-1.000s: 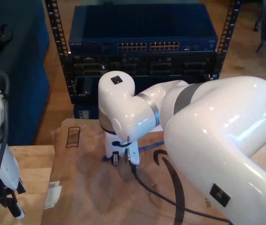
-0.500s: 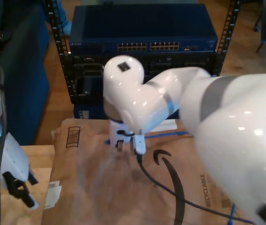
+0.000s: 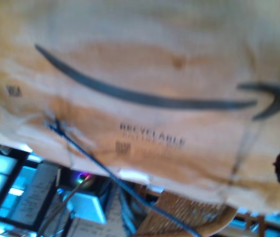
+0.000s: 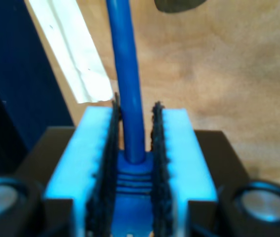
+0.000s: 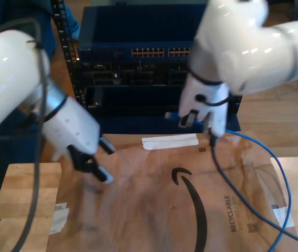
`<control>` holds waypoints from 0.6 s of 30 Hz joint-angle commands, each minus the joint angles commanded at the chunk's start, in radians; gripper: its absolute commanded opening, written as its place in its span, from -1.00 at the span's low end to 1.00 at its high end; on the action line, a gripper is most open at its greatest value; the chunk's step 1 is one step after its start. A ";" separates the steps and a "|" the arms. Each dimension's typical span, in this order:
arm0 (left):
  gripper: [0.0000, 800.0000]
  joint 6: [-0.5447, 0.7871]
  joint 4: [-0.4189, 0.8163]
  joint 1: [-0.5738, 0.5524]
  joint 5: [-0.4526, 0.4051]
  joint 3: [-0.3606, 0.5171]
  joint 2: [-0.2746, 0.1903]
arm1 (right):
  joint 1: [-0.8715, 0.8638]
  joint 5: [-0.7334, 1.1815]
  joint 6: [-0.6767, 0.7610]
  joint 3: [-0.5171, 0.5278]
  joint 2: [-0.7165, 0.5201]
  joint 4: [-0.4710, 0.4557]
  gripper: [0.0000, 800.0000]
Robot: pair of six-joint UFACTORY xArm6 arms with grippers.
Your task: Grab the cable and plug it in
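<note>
Your second gripper (image 4: 135, 163) is clamping cable (image 4: 128, 79) by its booted plug end, pads (image 4: 109, 163) pressing both sides. In exterior view, that gripper (image 5: 193, 118) is hovering above paper (image 5: 154, 210), in front of switch rack (image 5: 159, 58). Cable (image 5: 284, 184) is trailing toward exterior view's right, looping down over paper. Your first gripper (image 5: 93, 163) is hanging at exterior view's left, just above paper; jaw state cannot be told. First wrist view is blurring; cable (image 3: 95, 163) is crossing paper edge (image 3: 144, 103).

Brown paper (image 5: 154, 210) over wooden table (image 5: 25, 199)
</note>
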 joint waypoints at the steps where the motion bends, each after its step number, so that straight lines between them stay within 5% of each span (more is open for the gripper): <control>1: 1.00 0.002 -0.018 -0.021 0.002 -0.011 0.000 | -0.015 0.026 -0.012 0.000 -0.018 0.017 -0.99; 13: 1.00 0.120 -0.167 -0.063 0.040 -0.196 0.028 | -0.184 0.226 -0.120 -0.066 -0.129 0.269 -0.99; 18: 0.99 0.114 -0.264 -0.061 0.147 -0.356 0.061 | -0.193 0.288 -0.120 -0.169 -0.130 0.316 -0.99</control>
